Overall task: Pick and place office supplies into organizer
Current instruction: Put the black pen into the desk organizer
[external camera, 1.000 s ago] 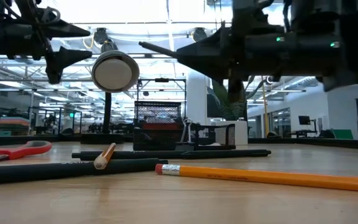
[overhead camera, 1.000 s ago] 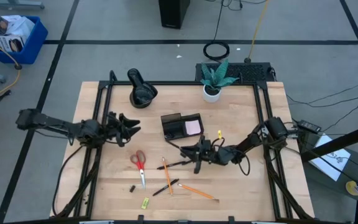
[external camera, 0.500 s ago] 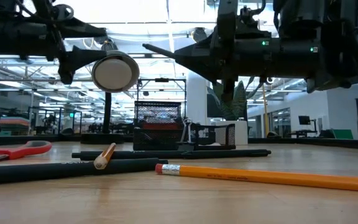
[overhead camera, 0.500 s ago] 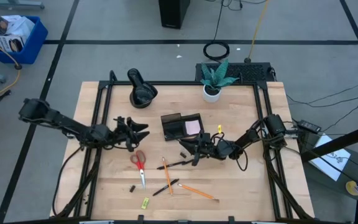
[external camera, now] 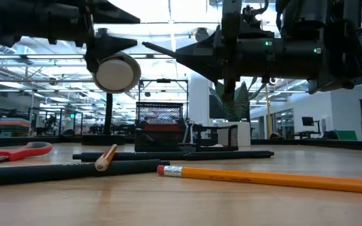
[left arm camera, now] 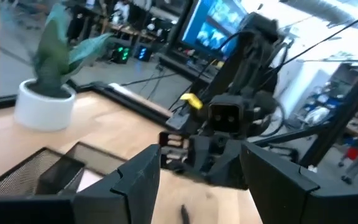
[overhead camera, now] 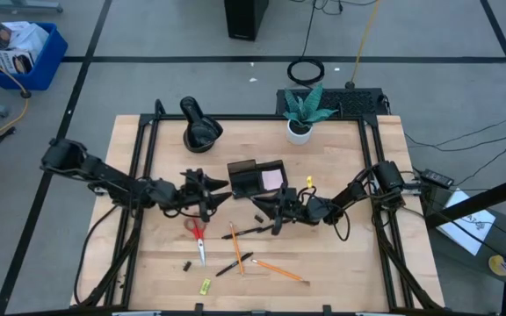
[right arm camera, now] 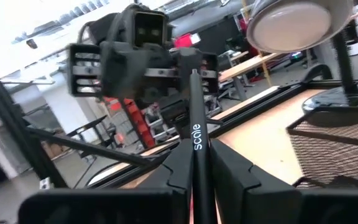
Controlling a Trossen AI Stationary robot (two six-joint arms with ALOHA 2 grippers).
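My right gripper (overhead camera: 260,204) hangs over the table's middle, just near of the black organizer (overhead camera: 246,180), and is shut on a black pen (right arm camera: 192,106). A pink sticky-note pad (overhead camera: 273,179) lies in the organizer. My left gripper (overhead camera: 223,190) stands open and level, facing the right one (left arm camera: 229,118) across a short gap, with nothing between its fingers. On the table lie red-handled scissors (overhead camera: 197,233), orange pencils (overhead camera: 234,246) (overhead camera: 279,270), black pens (overhead camera: 253,231) (overhead camera: 234,263), a black clip (overhead camera: 186,265) and a yellow-green piece (overhead camera: 206,284). My right gripper pinches the black pen's barrel (right arm camera: 195,144) between its two fingers. The pen lies along the fingers and sticks out past their tips toward the left arm. The fingers come about level from the table's right. The pen is lifted clear of the table.
A round black lamp (overhead camera: 198,123) stands at the far left and a white plant pot (overhead camera: 299,130) at the far edge. Bare wood lies at the near right (overhead camera: 341,272). The loose pens and pencils lie below and near of both grippers.
My left gripper has swept toward the table's right, staying level and open, and now stands close to the right gripper and the organizer. My right gripper, still shut on the pen, has shifted slightly toward the far edge.
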